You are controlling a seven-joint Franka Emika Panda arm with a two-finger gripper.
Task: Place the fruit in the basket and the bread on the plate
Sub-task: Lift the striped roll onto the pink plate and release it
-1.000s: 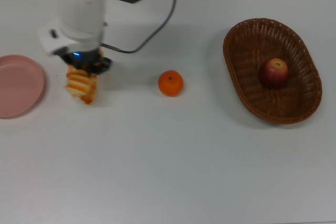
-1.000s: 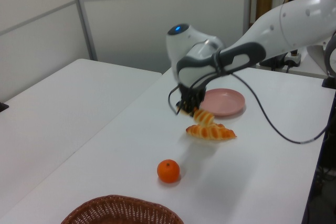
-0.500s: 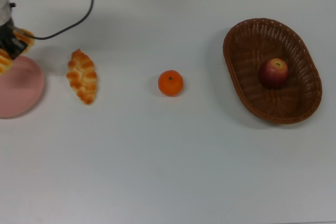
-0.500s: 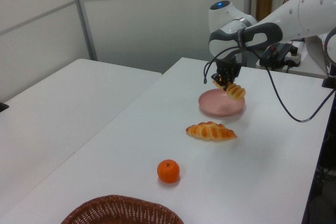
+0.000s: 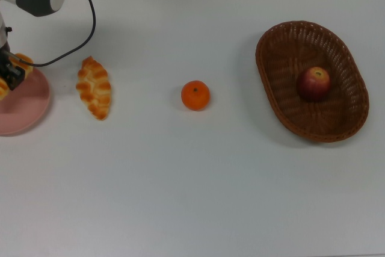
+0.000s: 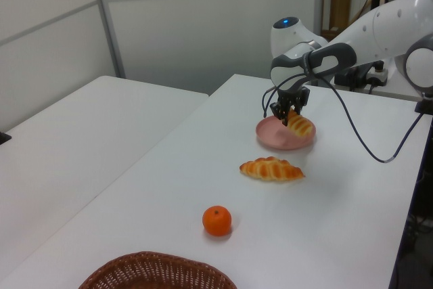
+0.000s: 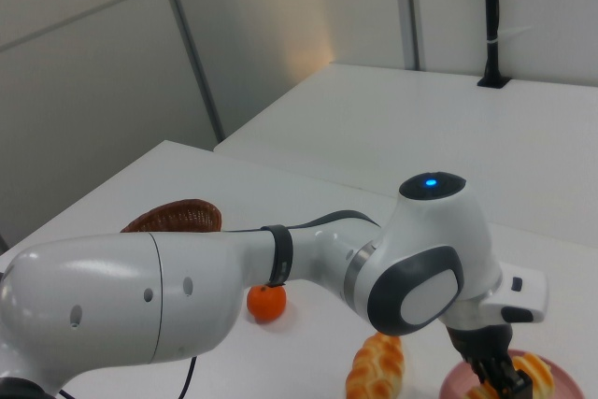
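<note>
1. Two jobs are sitting half done: the apple (image 5: 313,82) is lying in the wicker basket (image 5: 274,82), and the ridged roll (image 6: 300,125) is being set onto the pink plate (image 6: 274,139) right now.
2. You are looking at the gripper (image 6: 289,111) opening around that roll, low over the plate at the top view's left edge. In the left view the roll seems to be touching or nearly touching the plate (contact is not certain).
3. The braided pastry (image 5: 94,87) is lying on the table (image 5: 192,173) just beside the plate, on its right in the top view. The tangerine (image 5: 195,95) is sitting in the open, between the pastry and the basket, well apart from both.
4. My read of the next move: you are needing the fingers to finish parting and the arm to lift straight up, so the roll is not dragged off the shallow rim.
5. Materials, as seen:
   - roll: elongated, orange and cream stripes, ridged;
   - pastry: knobbly, golden, pointed ends;
   - tangerine: round, bright, likely to roll if nudged;
   - basket: oval, brown weave, braided rim;
   - plate: smooth, pale, round.
</note>
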